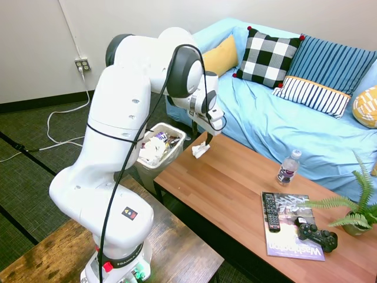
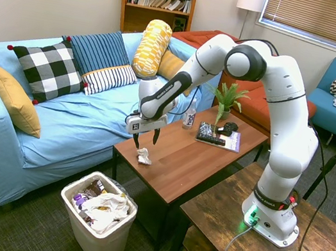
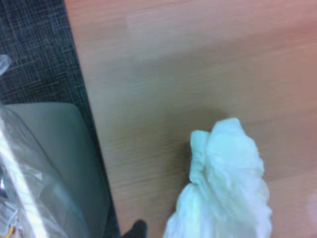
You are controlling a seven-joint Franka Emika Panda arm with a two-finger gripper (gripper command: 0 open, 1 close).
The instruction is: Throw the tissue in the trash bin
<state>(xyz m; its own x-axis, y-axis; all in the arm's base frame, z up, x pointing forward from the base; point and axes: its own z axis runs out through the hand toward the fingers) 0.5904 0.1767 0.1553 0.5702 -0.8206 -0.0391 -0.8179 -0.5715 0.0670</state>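
The tissue (image 1: 201,150) (image 2: 144,156) (image 3: 223,188) is a small crumpled white wad lying on the wooden coffee table (image 1: 235,188) (image 2: 181,160) near its corner by the sofa. My gripper (image 2: 146,138) (image 1: 203,138) hangs just above the tissue, open, its two dark fingers spread to either side and nothing between them. The trash bin (image 1: 177,137) (image 2: 69,207) (image 3: 54,148) stands on the carpet just off that end of the table. It is an off-white wastebasket filled with crumpled white paper and dark wrappers.
A blue sofa (image 1: 283,124) (image 2: 71,121) with cushions runs along the far side of the table. A water bottle (image 1: 287,168), a magazine (image 1: 291,236) with a remote, a game controller (image 1: 316,234) and a potted plant (image 1: 356,212) occupy the table's other end.
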